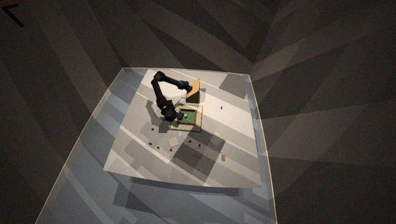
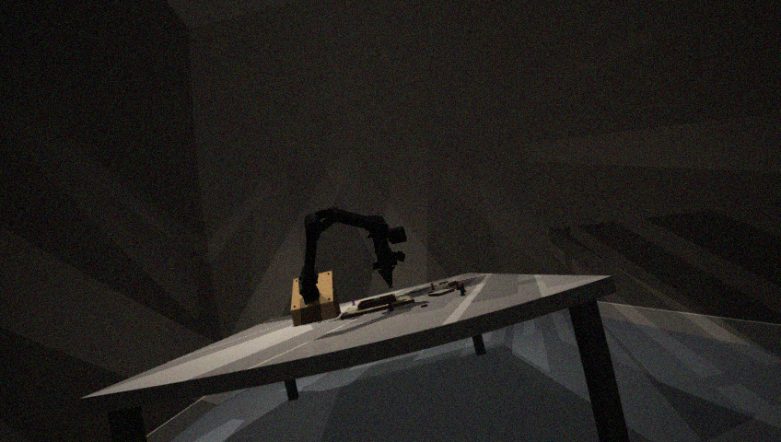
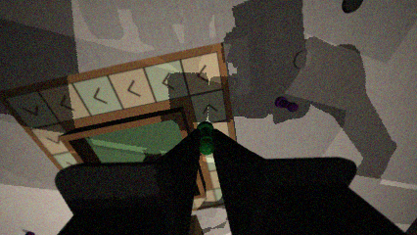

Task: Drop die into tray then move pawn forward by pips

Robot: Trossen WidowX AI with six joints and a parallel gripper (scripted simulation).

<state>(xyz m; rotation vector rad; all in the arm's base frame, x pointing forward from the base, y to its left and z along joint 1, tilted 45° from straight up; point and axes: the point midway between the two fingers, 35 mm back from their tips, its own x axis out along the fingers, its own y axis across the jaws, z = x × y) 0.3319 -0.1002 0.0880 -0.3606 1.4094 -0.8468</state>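
The gripper (image 3: 207, 139) was clamped on the green pawn (image 3: 206, 138), held well above the board (image 3: 147, 66) near its corner (the exterior view showed the fingertips clear of the table (image 2: 493, 307)); the die sat in plain sight beside the gripper in the top view, inside the tray (image 3: 137, 139). Judged step: carrying the pawn along the arrows; done well, it meant keeping it upright, counting squares carefully, and lowering onto 1 square's centre before releasing.

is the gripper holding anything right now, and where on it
Yes: the gripper is shut on the green pawn, pinched at its sides between the fingertips, above the board.
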